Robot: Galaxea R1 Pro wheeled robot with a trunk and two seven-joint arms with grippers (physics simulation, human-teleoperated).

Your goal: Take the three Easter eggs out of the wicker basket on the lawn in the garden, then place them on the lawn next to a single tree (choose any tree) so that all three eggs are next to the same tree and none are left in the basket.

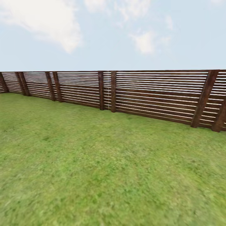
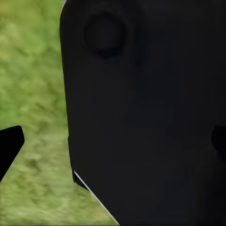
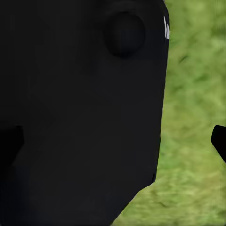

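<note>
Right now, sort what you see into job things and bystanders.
Job things:
- the lawn, open grass ahead
- left hand, over grass
- right hand, over grass

Bystanders:
- the slatted wooden fence along the lawn's far edge
- the sky

Head view: mottled green lawn (image 1: pixel 103 169) runs flat from the foreground to a brown slatted wooden fence (image 1: pixel 150 94). The fence crosses the whole width, with dark slanted posts and pale gaps between horizontal slats. Above it is a pale blue sky (image 1: pixel 175 53) with soft white clouds. Even daylight.
</note>
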